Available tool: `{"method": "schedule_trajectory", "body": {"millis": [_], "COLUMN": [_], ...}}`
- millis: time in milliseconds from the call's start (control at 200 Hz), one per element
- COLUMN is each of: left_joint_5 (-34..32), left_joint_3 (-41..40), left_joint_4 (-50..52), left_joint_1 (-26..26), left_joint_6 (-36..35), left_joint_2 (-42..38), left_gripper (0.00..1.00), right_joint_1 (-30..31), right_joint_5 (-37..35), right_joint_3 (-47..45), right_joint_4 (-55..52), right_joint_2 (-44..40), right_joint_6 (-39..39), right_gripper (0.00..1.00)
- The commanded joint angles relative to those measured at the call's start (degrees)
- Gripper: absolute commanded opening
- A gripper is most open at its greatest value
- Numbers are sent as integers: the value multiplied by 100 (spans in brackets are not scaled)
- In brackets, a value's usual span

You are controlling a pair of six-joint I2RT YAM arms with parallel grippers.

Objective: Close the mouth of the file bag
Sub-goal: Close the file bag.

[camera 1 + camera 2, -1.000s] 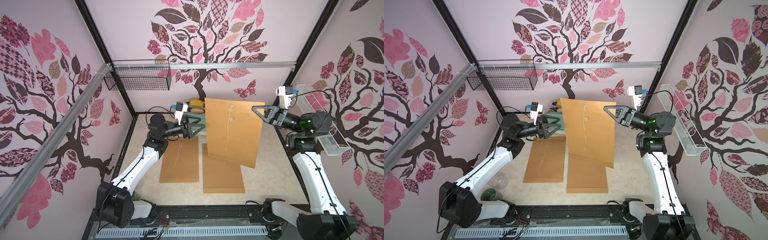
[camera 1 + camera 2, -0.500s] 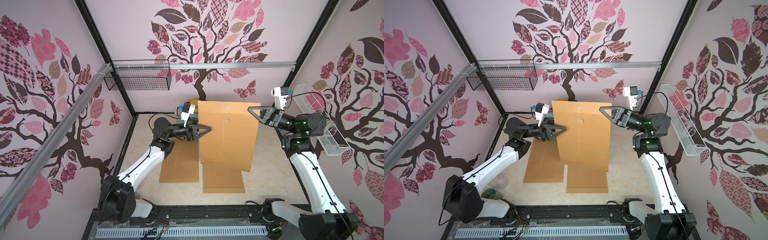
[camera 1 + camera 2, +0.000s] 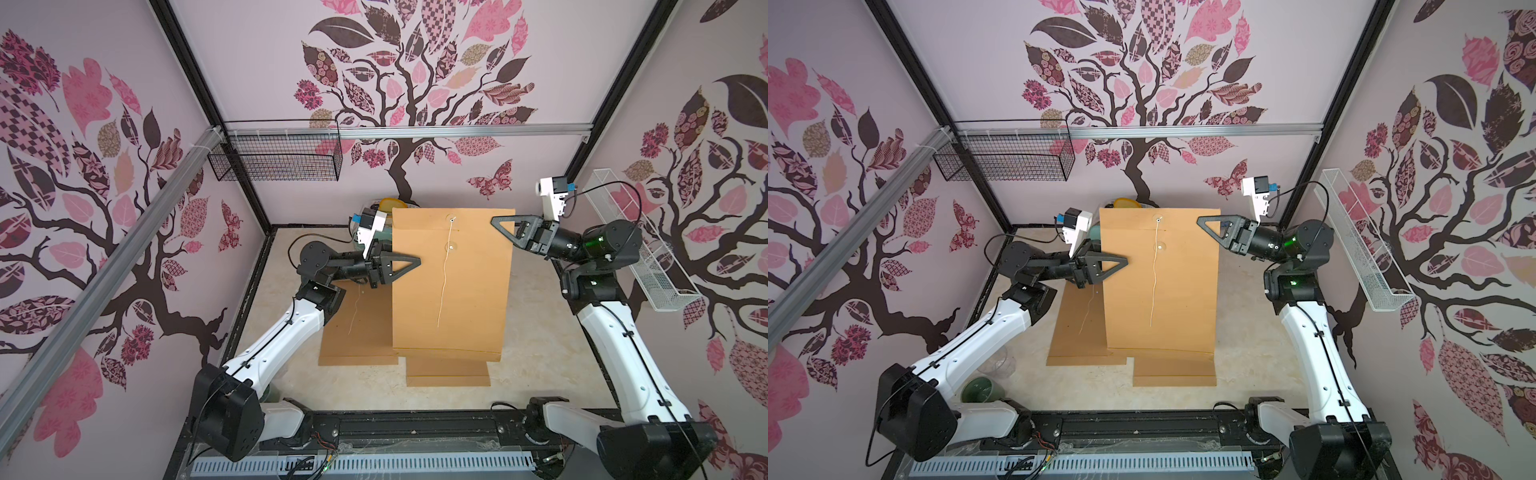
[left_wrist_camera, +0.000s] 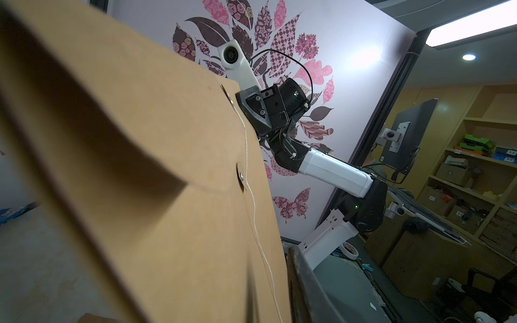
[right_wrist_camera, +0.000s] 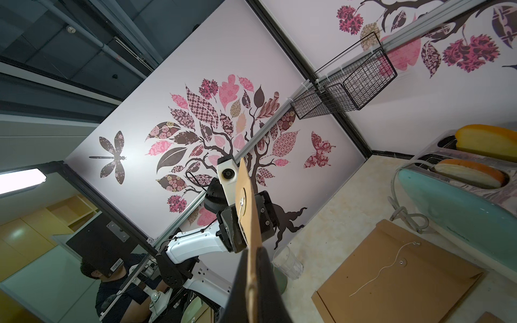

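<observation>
The file bag (image 3: 451, 291) (image 3: 1163, 291) is a brown paper envelope held upright above the table. Its flap lies folded over the mouth and bulges away from the body in the left wrist view (image 4: 140, 195). A white string (image 3: 444, 282) hangs loose from the upper round button (image 3: 451, 217) past the lower one (image 3: 451, 247). My right gripper (image 3: 498, 222) (image 5: 253, 268) is shut on the bag's upper right edge. My left gripper (image 3: 409, 264) (image 3: 1117, 264) straddles the left edge. One of its fingers (image 4: 307, 293) lies against the front face. The other is hidden behind the bag.
Two more brown envelopes lie flat on the table (image 3: 357, 324) (image 3: 446, 370). A teal toaster (image 5: 461, 201) with bread stands at the back. A clear cup (image 3: 994, 365) and a green cup (image 3: 982, 390) sit at the front left. Wire baskets hang on the back wall (image 3: 274, 156) and the right wall (image 3: 648, 266).
The right arm swung the bag leftward and squared it up. The left gripper came to straddle the bag's left edge and its jaws narrowed.
</observation>
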State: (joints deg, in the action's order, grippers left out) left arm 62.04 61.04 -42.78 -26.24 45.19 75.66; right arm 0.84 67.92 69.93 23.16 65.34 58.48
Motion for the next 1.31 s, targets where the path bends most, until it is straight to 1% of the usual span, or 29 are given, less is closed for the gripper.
{"method": "schedule_trajectory", "body": {"millis": [0, 40, 60, 135, 275, 380, 425, 510, 575, 650, 715, 890, 1075, 1095, 1140, 1195, 1250, 1300], "left_joint_5": [-21, 26, 55, 162, 142, 118, 128, 204, 181, 178, 199, 196, 253, 240, 191, 54, -112, -431], "left_joint_3": [146, 178, 186, 220, 239, 292, 318, 327, 272, 267, 276, 351, 436, 448, 485, 538, 662, 801], "left_joint_4": [494, 535, 527, 534, 561, 755, 838, 762, 626, 613, 613, 721, 260, 308, 378, 804, 1737, 2820], "left_joint_1": [31, 25, 23, 28, 22, 18, 22, 22, 22, 22, 16, 14, 30, 31, 44, 79, 84, 84], "left_joint_6": [-254, -270, -253, -199, -162, -282, -343, -230, -153, -104, -52, 67, 879, 898, 986, 884, 300, -399], "left_joint_2": [-100, -61, -37, 46, 50, 23, 27, 54, 37, 30, 28, 36, 125, 124, 122, 108, 30, -78], "left_gripper": [29, 23, 22, 22, 25, 26, 26, 25, 20, 11, 0, 0, 0, 0, 0, 0, 0, 0], "right_joint_1": [19, 21, 22, 21, 25, 28, 28, 23, 26, 27, 27, 23, 26, 15, 10, 10, 12, 8], "right_joint_5": [4, 2, -6, 17, 85, 116, 108, 64, 72, 57, 3, 30, -97, -122, -238, -435, -642, -1167], "right_joint_3": [30, 21, 26, 12, -100, -163, -192, -209, -214, -219, -216, -334, -262, -244, -163, 61, 336, 507], "right_joint_4": [-155, -149, -158, -142, -175, -303, -294, -303, -301, -422, -559, -544, -1590, -1669, -1971, -2632, -3356, -4024], "right_joint_2": [-135, -144, -151, -166, -246, -292, -319, -347, -342, -338, -333, -281, -117, -89, -38, 4, -25, -183], "right_joint_6": [-207, -201, -201, -270, -442, -586, -603, -625, -649, -765, -870, -953, -2035, -2123, -2360, -2706, -3091, -3431], "right_gripper": [0, 0, 0, 0, 0, 0, 0, 0, 0, 0, 0, 0, 0, 4, 6, 18, 34, 42]}}
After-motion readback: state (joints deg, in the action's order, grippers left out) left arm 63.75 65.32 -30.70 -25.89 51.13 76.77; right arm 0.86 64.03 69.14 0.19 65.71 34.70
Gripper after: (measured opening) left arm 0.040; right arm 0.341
